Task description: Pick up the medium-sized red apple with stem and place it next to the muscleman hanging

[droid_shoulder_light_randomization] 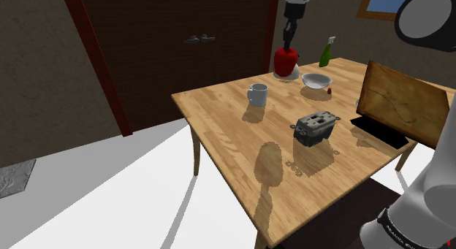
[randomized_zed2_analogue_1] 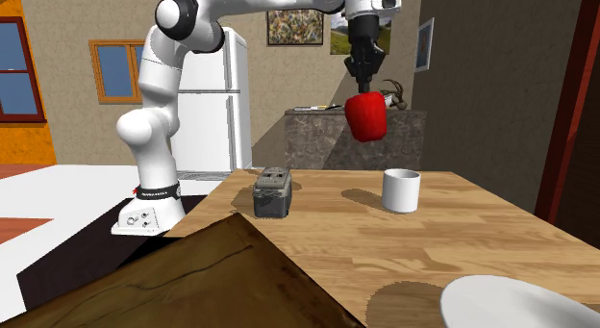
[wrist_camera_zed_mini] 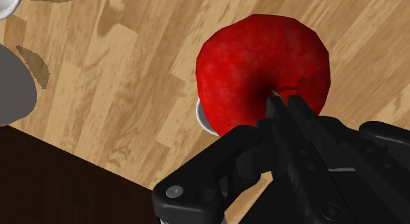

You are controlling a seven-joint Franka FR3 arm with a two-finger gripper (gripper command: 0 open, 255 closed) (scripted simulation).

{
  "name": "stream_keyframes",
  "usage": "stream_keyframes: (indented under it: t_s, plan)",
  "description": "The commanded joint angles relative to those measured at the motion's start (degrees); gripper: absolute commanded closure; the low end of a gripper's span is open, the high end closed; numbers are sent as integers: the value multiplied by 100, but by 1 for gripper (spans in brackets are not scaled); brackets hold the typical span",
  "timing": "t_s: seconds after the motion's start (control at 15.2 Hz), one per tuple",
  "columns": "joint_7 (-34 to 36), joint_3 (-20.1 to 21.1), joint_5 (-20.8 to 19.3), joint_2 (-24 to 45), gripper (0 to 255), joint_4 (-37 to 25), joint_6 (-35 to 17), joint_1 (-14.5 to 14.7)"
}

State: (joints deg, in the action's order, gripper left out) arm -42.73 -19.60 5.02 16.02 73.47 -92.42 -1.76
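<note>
**One red apple [randomized_zed2_analogue_1: 366,117] aloft over the wooden table [randomized_zed2_analogue_1: 481,230]**

Its stem hollow is covered by the fingertips [wrist_camera_zed_mini: 292,117]; a white rim [wrist_camera_zed_mini: 201,117] beneath is mostly hidden — unnameable. The apple hangs under the gripper [randomized_zed2_analogue_1: 364,86], jaws pinched on its top, clear of the boards, near a white mug [randomized_zed2_analogue_1: 401,190]; dark doors [droid_shoulder_light_randomization: 197,50] behind.

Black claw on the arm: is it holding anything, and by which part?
Yes. The gripper holds the red apple, pinched at its top by the stem hollow; the apple hangs below it, above the wooden table.
</note>
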Motion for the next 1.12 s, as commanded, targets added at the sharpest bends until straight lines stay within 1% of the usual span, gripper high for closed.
stream_keyframes:
  t_s: [0.0,0.26,0.53,0.79,1.06]
  plan:
    - [-160,-57,-7,-94,255,175,-80,-90]
    - [-621,-220,-4,-281,255,644,-360,-351]
    - [-1106,-393,39,-352,255,956,-587,-636]
    - [-1614,-565,123,-318,255,1129,-770,-948]
    - [-2139,-728,253,-181,255,1171,-909,-1291]
